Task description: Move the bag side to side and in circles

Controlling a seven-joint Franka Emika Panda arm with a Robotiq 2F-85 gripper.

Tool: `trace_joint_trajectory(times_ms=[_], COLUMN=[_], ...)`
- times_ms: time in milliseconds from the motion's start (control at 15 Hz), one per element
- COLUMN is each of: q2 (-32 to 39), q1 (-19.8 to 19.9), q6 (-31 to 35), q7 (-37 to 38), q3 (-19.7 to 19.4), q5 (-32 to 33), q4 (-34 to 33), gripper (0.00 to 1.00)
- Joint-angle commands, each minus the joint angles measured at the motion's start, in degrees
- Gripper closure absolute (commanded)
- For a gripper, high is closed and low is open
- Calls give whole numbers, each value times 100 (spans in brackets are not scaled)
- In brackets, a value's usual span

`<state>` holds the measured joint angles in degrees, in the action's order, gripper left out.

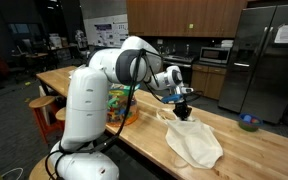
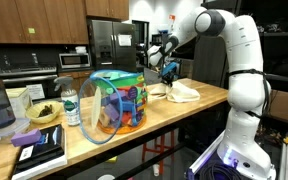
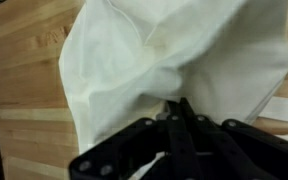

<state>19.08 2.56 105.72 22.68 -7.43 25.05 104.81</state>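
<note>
A cream cloth bag [image 1: 194,143] lies on the wooden table [image 1: 134,135], its top edge pulled up. In an exterior view it shows as a pale heap [image 2: 184,93] past the robot arm. My gripper [image 1: 182,108] is shut on the bag's upper edge and holds it lifted while the rest drapes on the wood. In the wrist view the bag [image 3: 174,50] fills most of the frame and my closed fingers [image 3: 179,112] pinch a fold of it.
A colourful clear plastic bin [image 2: 114,103] stands on the table beside the arm's base. A spray bottle [image 2: 71,107], a bowl [image 2: 43,113] and books [image 2: 39,148] sit at that end. A green bowl [image 1: 248,123] sits near the table's back edge.
</note>
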Motion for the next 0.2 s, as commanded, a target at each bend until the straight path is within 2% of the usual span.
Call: trace_joint_trajectory(times_ms=[0, 133], q2=[4, 4], q1=[-42, -49], q6=[32, 49], q7=[59, 120], q3=[-51, -58], q5=[11, 22], q4=[-2, 4], gripper=[87, 85])
